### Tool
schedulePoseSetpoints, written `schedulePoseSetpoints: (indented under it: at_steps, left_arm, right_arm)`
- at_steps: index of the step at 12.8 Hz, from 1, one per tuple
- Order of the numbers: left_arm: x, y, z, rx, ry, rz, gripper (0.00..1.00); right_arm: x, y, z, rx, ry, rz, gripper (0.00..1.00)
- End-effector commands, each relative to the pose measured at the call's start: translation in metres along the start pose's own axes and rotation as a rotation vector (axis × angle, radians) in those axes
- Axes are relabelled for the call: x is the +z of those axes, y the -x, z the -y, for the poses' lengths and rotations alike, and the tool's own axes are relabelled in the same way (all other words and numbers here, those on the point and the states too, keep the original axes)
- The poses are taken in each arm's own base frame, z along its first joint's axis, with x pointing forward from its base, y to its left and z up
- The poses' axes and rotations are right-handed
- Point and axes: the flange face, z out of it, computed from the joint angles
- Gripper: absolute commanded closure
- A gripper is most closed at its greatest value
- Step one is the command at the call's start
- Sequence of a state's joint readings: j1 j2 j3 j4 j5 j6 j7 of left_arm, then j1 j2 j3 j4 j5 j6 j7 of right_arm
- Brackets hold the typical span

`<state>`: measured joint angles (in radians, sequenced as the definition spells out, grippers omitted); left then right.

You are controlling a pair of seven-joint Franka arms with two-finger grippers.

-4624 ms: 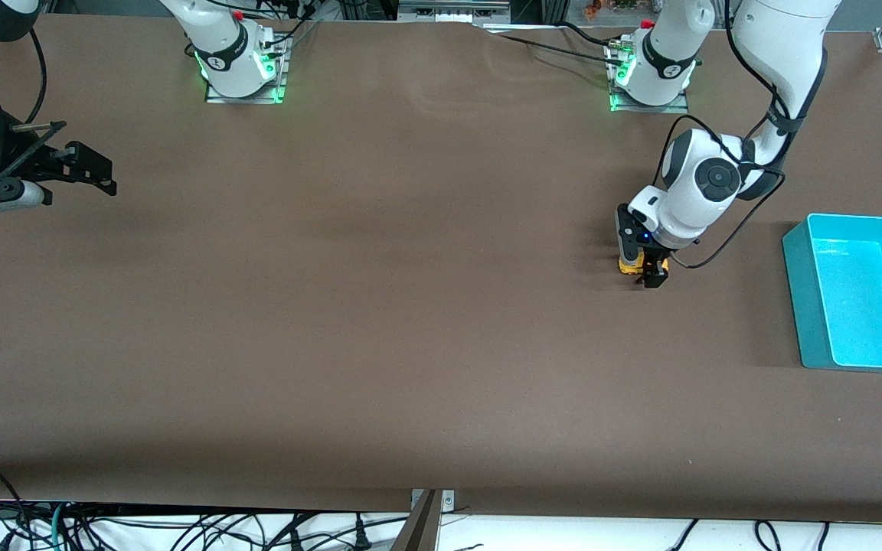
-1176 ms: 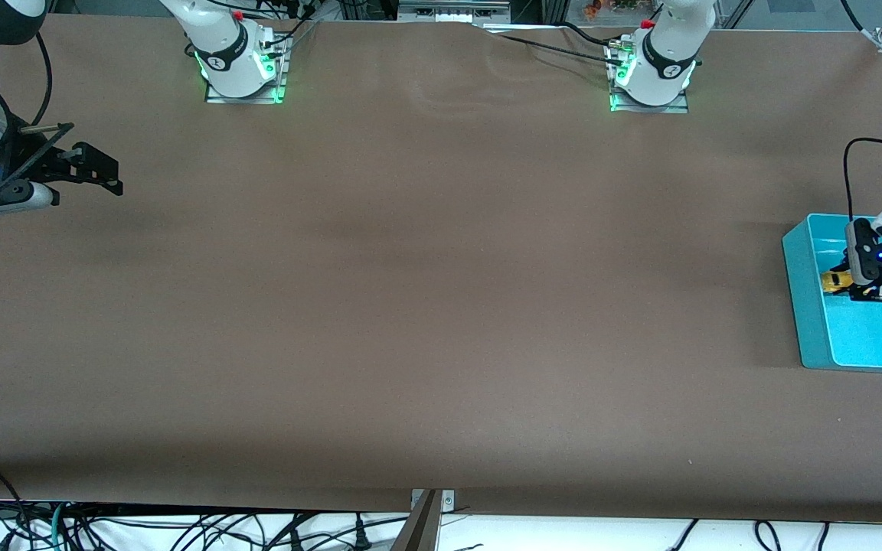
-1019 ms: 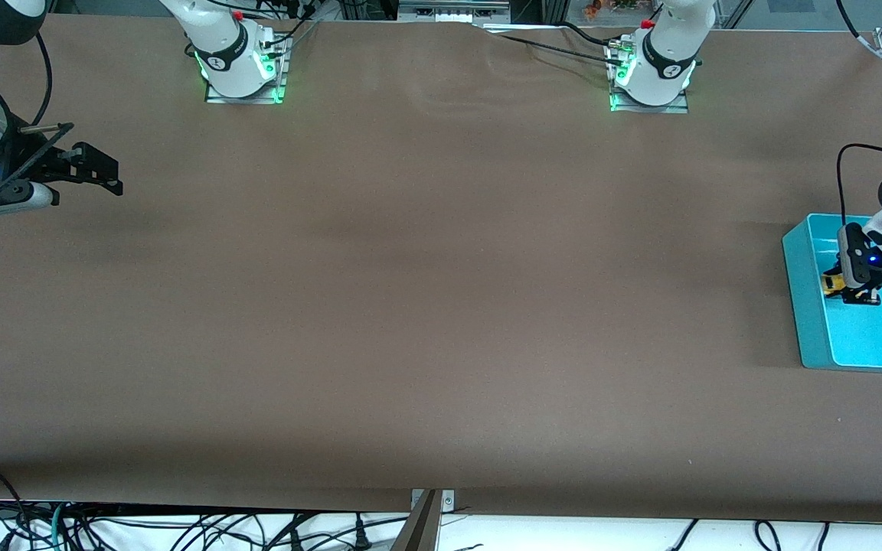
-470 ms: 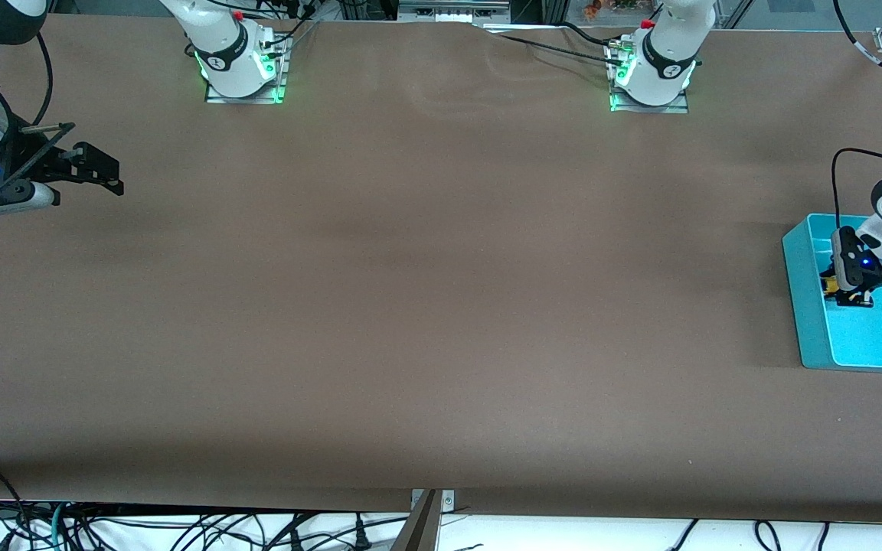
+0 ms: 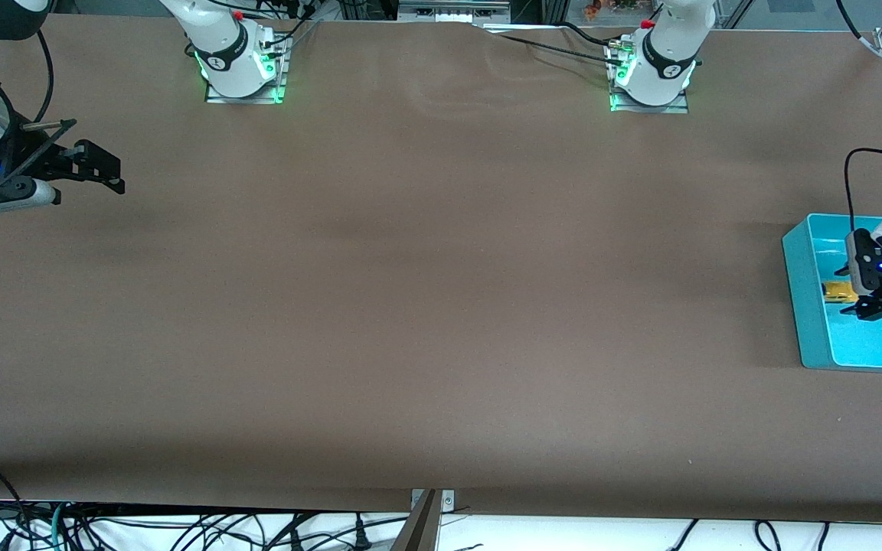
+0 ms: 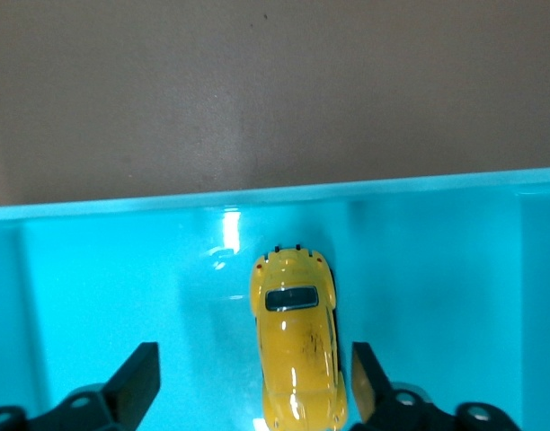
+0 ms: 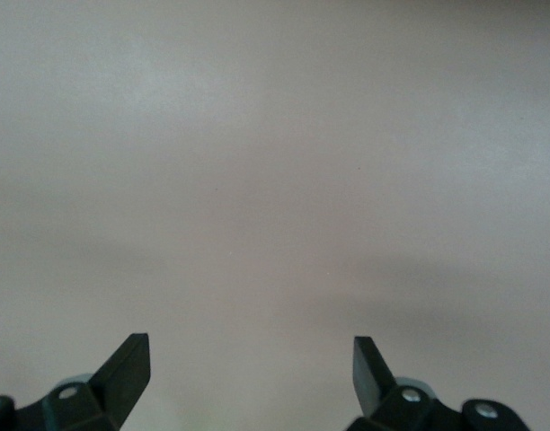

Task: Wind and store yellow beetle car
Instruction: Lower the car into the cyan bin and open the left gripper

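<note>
Yellow, one car [image 6: 297, 350] is lying in one teal bin [image 5: 807, 306] at the left arm's end of the brown desk [image 5: 426, 306]; left end effector [image 5: 860, 291] is hanging wide over it; right end effector [image 5: 96, 172] is waiting wide over bare desk.

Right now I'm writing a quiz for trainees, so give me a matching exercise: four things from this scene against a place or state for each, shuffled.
Things:
1. yellow beetle car
2. teal bin
3. left gripper
4. right gripper

Places or states:
A. open, waiting over bare table at the right arm's end
B. on the table at the left arm's end
C. lying on the bin's floor, ungripped
D. open, over the bin, fingers straddling the car

Pairs: 1-C, 2-B, 3-D, 4-A
</note>
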<state>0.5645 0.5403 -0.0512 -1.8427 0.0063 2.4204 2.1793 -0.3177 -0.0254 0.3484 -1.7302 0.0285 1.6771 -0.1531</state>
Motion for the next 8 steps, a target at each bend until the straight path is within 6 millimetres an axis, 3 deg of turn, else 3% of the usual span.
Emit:
schedulePoseSetpoints:
  at_steps: [1,3,8]
  left_arm:
    - [-0.041,-0.014,0.004,-0.07,0.011,-0.023,0.0]
    - [-0.061,-0.028,0.01,-0.146,0.025,-0.028,0.0]
    - [-0.107,-0.109,0.044,-0.376,0.062,-0.031,0.0]
  right_arm:
    - [-0.008,0.004,0.002,0.013,-0.009,-0.008,0.0]
    - [-0.009,0.004,0.003,0.014,-0.008,-0.01,0.0]
    - [-0.016,0.002,0.004,-0.003,-0.007,-0.025,0.0]
